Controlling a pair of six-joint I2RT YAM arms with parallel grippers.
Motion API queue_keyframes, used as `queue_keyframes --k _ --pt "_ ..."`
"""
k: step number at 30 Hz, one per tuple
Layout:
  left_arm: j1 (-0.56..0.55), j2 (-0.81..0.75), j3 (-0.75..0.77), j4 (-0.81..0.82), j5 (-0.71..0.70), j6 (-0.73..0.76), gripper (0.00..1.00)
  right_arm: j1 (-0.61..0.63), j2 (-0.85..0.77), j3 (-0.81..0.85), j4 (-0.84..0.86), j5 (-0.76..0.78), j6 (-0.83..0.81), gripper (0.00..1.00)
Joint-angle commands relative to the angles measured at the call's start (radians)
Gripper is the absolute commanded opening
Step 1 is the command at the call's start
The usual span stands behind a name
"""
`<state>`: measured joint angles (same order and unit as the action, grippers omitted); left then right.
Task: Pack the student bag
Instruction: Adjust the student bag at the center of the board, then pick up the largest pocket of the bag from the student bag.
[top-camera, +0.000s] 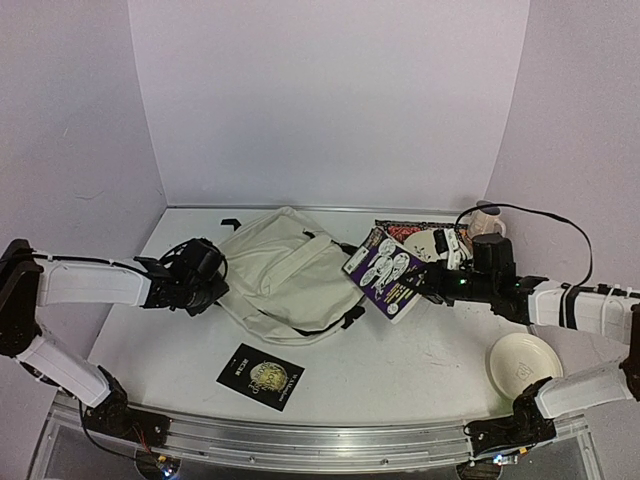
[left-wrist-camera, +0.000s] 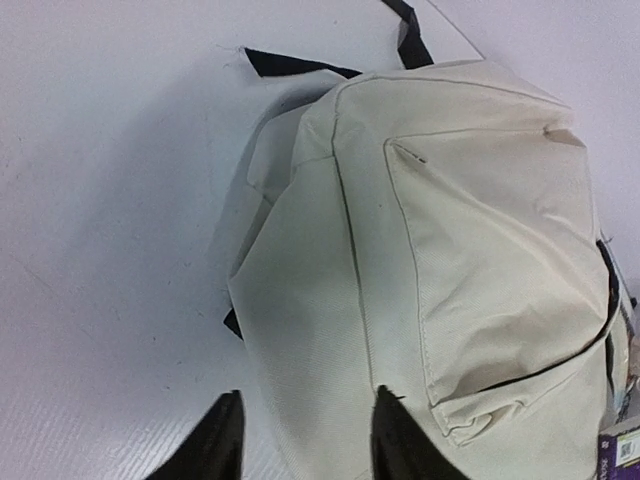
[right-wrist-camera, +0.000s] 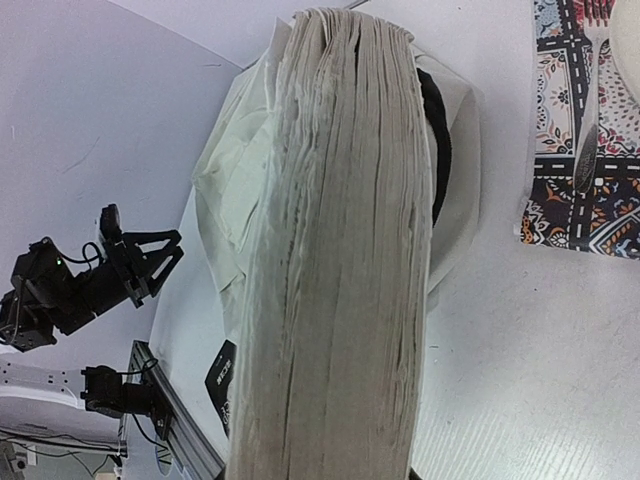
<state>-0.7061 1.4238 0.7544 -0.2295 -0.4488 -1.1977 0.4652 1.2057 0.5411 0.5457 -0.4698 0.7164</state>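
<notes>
The student bag (top-camera: 285, 272), a cream fabric backpack with black straps, lies flat in the middle of the table. My left gripper (top-camera: 205, 277) is at the bag's left edge. In the left wrist view its two black fingers (left-wrist-camera: 215, 445) stand apart, open, with the bag's fabric (left-wrist-camera: 470, 250) lying between and beyond them. My right gripper (top-camera: 428, 283) is shut on a thick book with a purple cover (top-camera: 385, 270), held tilted above the bag's right edge. The book's page edge (right-wrist-camera: 340, 260) fills the right wrist view and hides the fingers; the bag (right-wrist-camera: 235, 175) shows behind it.
A black booklet (top-camera: 260, 376) lies near the front edge. A white plate (top-camera: 522, 362) sits at front right. A patterned mat (right-wrist-camera: 585, 150) with a fork (right-wrist-camera: 590, 95) on it lies at back right, beside a mug (top-camera: 490, 218).
</notes>
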Motion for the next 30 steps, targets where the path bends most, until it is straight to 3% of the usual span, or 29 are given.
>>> queue_keyframes --k 1,7,19,30 --pt "-0.018 -0.050 0.007 -0.023 0.033 0.155 0.58 0.000 0.003 0.063 0.057 -0.028 -0.043 0.00" --pt "-0.185 -0.011 0.126 -0.048 0.023 0.340 0.86 -0.015 0.000 0.062 0.014 0.016 -0.068 0.00" --pt "-0.429 0.287 0.474 -0.112 -0.005 0.624 0.94 -0.099 -0.088 0.090 -0.122 0.065 -0.117 0.00" --pt "-0.498 0.568 0.743 -0.234 -0.074 0.758 0.99 -0.108 -0.144 0.076 -0.159 0.080 -0.096 0.00"
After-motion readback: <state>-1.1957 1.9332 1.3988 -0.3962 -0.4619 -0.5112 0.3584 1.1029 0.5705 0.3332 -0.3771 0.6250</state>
